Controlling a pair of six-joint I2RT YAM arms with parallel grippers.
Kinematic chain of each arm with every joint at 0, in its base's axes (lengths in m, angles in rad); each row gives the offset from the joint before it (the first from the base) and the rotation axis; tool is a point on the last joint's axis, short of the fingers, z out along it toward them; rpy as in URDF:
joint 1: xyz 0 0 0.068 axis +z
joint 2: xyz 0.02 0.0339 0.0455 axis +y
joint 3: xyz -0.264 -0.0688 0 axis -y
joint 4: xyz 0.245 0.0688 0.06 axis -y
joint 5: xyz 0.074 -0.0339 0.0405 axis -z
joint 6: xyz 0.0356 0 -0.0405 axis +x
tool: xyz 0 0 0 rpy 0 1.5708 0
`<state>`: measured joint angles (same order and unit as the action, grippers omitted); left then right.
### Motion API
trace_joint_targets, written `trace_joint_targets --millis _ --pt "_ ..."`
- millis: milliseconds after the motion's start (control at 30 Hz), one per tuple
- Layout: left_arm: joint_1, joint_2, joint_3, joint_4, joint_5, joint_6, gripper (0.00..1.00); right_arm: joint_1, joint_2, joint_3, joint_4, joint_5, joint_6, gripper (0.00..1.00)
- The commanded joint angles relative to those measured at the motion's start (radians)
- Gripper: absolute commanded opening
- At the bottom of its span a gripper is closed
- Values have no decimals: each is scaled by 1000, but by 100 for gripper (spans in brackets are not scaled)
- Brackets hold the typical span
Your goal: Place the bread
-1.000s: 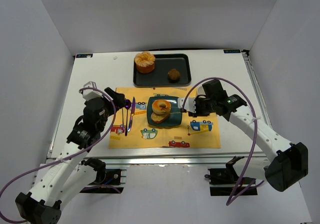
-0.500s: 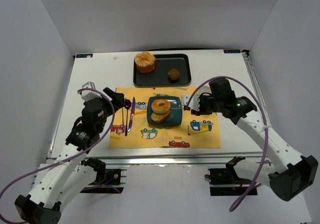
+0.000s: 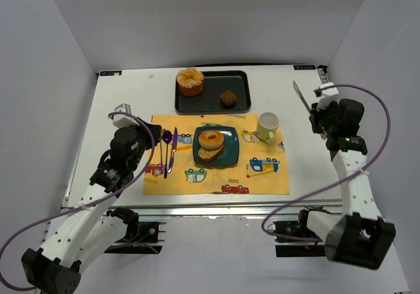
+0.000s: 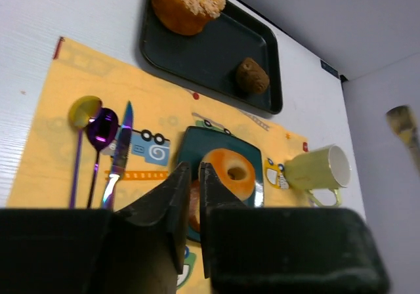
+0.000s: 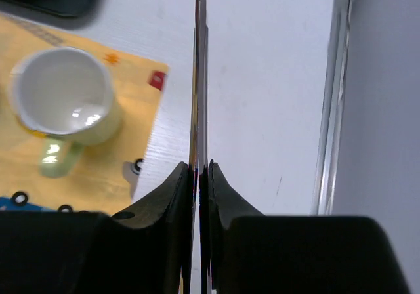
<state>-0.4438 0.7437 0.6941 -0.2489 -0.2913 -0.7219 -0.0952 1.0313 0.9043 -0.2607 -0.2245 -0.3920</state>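
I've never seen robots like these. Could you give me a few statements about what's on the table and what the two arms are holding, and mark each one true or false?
1. The ring donut lies on the blue plate, partly over the bread. True.
2. The mug stands on the black tray. False: the mug stands on the yellow placemat, to the right of the plate.
3. The right gripper is shut on a thin flat utensil. True.
4. The left gripper is holding the bread. False: the left gripper is shut on nothing, and the bread lies on the plate.
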Motion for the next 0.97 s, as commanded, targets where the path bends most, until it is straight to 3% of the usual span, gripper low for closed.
trace_joint_targets --millis 0,33,167,200,333,433,467,567,733,933 --pt "4 26 -8 40 79 10 20 -113 80 -60 126 -32 199 0" --pt "4 31 -8 45 98 9 20 -147 149 -83 135 -24 226 0" --pt "4 43 -5 40 109 3 44 -159 275 -204 326 16 190 0" --pt "4 43 1 36 106 3 56 -159 324 -220 389 14 180 0" --pt "4 42 21 -4 90 12 68 -162 430 -220 403 -4 162 6" --pt "4 42 22 -12 84 19 71 -163 493 -180 323 -62 119 45" --pt "4 45 16 -10 87 19 71 -164 504 -171 304 -76 104 67" --pt "4 48 -5 8 99 12 72 -181 526 -145 230 -113 44 89" --pt "4 46 -27 20 121 -2 71 -186 480 -73 160 2 51 90" --pt "4 75 -30 16 175 21 70 -166 334 80 72 -87 39 90"
